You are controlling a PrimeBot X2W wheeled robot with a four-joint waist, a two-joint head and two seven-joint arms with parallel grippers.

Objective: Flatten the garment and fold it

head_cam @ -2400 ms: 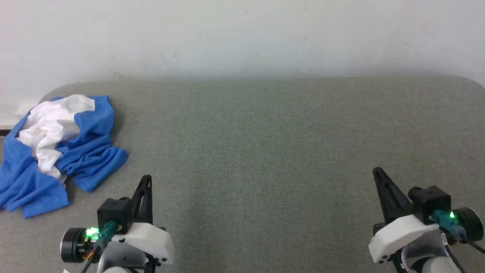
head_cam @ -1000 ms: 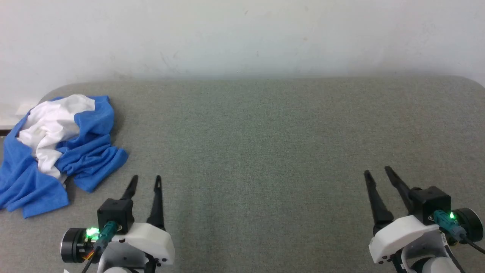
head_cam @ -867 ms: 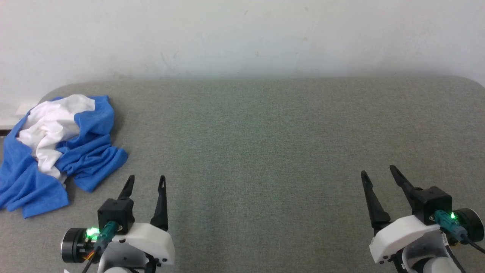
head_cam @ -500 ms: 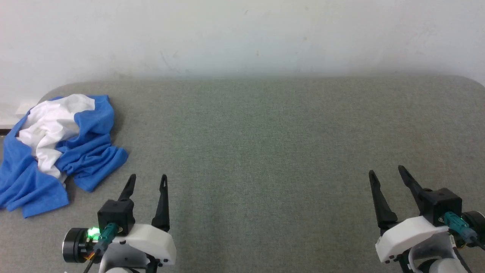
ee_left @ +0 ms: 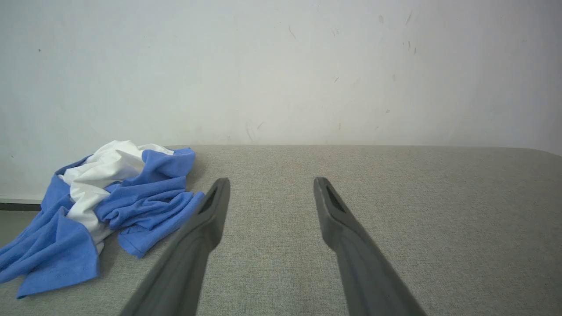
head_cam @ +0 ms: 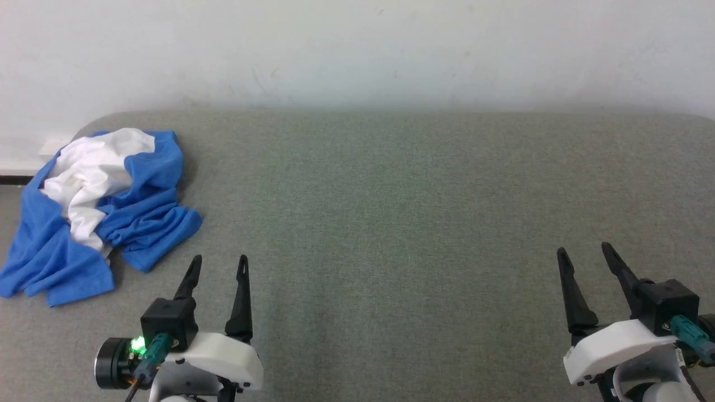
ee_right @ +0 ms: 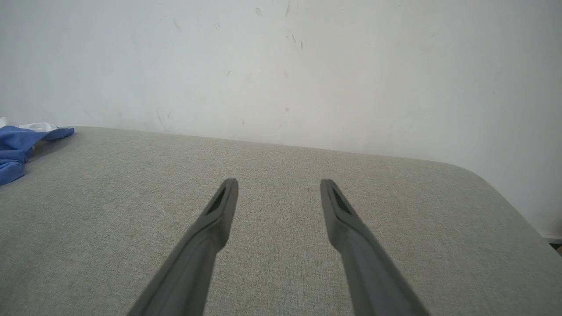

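My left gripper (head_cam: 219, 259) and right gripper (head_cam: 583, 248) stand spread and empty at the frame's lower corners, presumably readied for grasping; the blue-and-white shirt (head_cam: 134, 218) lies crumpled, untouched, at the grey padded table's (head_cam: 391, 223) left edge.

Grey fabric table (head_cam: 391, 195), scuffed white wall (head_cam: 357, 50)

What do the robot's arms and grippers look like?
The left gripper and right gripper match: each has two long, thin dark fingers tapering to points, with a small slot near the tip. Behind sit a black boxy block, a rounded white shell and a teal cable plug. A green light glows on the left one.
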